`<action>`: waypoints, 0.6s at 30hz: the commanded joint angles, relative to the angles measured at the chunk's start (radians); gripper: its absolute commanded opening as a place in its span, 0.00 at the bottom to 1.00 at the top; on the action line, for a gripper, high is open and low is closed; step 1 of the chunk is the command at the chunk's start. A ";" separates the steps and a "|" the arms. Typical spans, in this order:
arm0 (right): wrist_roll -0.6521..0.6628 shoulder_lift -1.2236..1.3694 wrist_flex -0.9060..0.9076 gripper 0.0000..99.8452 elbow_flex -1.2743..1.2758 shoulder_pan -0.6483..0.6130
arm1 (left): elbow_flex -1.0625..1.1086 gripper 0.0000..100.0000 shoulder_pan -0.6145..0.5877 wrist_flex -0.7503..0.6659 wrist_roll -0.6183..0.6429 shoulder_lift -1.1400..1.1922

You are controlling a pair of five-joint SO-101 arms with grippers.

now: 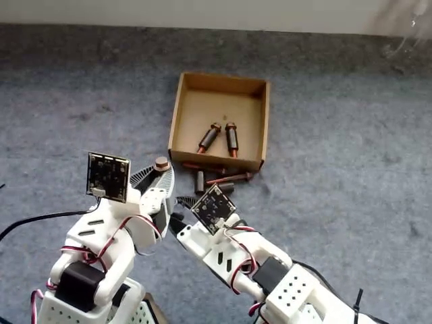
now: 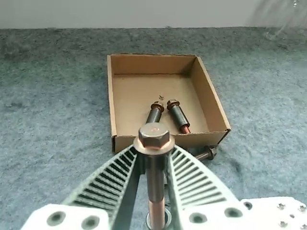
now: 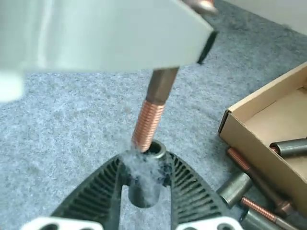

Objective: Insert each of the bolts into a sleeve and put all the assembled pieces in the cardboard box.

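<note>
On the left, the left tool [image 2: 153,163] is closed on a bolt [image 2: 154,179], pinching the plain shank just under the flanged hex head so that it hangs upright with the threaded end free. Just to its right, the right tool [image 3: 144,165] is clamped around the middle of a dark sleeve [image 3: 143,190], mouth upward, and the bolt's tip sits at that mouth, not yet entering.

Both parts look like solid metal, so I judge them stiff, dense for their bulk and rather slick. A bolt gripped near its head may swing, so a firm pinch high on the shank suits it. The sleeve is best held at mid-body, which keeps its bore clear.

The bolt has a coppery head and coppery threads with a darker shank between. The sleeve is a short grey-brown tube.

Further right, loose sleeves [image 1: 200,181] and two bolts [image 1: 229,178] lie on the grey bench [image 1: 337,202] against the front wall of the cardboard box [image 1: 177,115]. Two assembled pieces [image 1: 210,137] rest inside it.
</note>
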 commanded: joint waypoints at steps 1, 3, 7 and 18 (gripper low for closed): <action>0.011 -0.056 0.030 0.00 -0.010 -0.010 | -0.007 0.01 0.039 -0.002 -0.021 -0.015; 0.011 -0.068 0.031 0.00 -0.008 -0.010 | -0.005 0.01 0.039 -0.002 -0.021 -0.013; 0.011 -0.070 0.033 0.00 -0.008 -0.010 | -0.005 0.01 0.039 -0.002 -0.046 -0.012; 0.029 -0.074 0.105 0.00 -0.015 -0.007 | -0.010 0.01 0.076 0.000 -0.089 -0.012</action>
